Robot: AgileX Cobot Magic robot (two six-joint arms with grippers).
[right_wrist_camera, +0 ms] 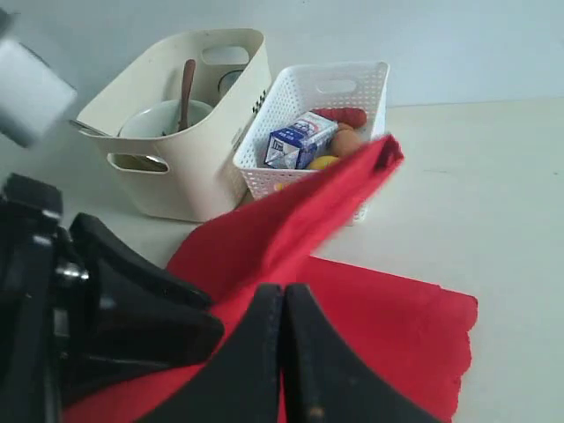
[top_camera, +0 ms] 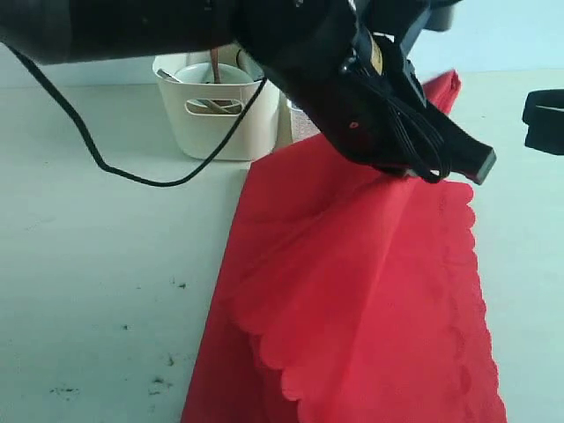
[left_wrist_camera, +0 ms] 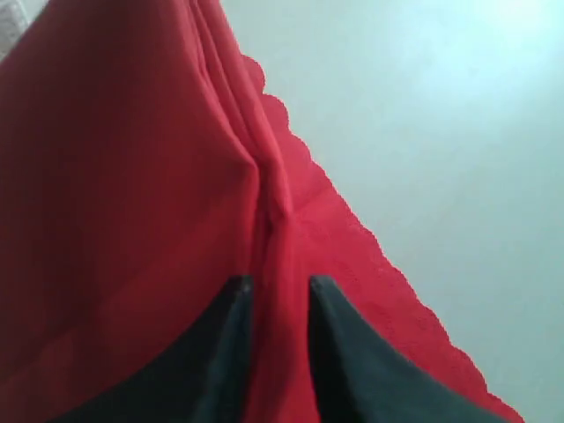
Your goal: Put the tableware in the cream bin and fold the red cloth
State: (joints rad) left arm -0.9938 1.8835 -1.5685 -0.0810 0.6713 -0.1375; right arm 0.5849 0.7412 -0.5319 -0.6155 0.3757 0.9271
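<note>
The red cloth (top_camera: 370,291) lies over the table's right half, scalloped edge to the front and right. It tents up to my left gripper (top_camera: 421,173), which reaches across from the left. In the left wrist view a raised ridge of the red cloth (left_wrist_camera: 132,176) runs between the left gripper's (left_wrist_camera: 280,284) two fingers. My right gripper (top_camera: 539,119) hangs at the right edge, off the cloth; in its own view the right gripper (right_wrist_camera: 284,289) is shut and holds nothing. The cream bin (top_camera: 225,132) holds the white bowl (right_wrist_camera: 159,119) and wooden spoon (right_wrist_camera: 187,84).
A white perforated basket (right_wrist_camera: 308,97) beside the cream bin (right_wrist_camera: 176,185) holds a milk carton (right_wrist_camera: 300,141), an egg (right_wrist_camera: 345,141) and a sausage (right_wrist_camera: 344,115). One cloth corner (right_wrist_camera: 388,152) sticks up in the air in front of it. A black cable (top_camera: 132,176) trails over the table's left side.
</note>
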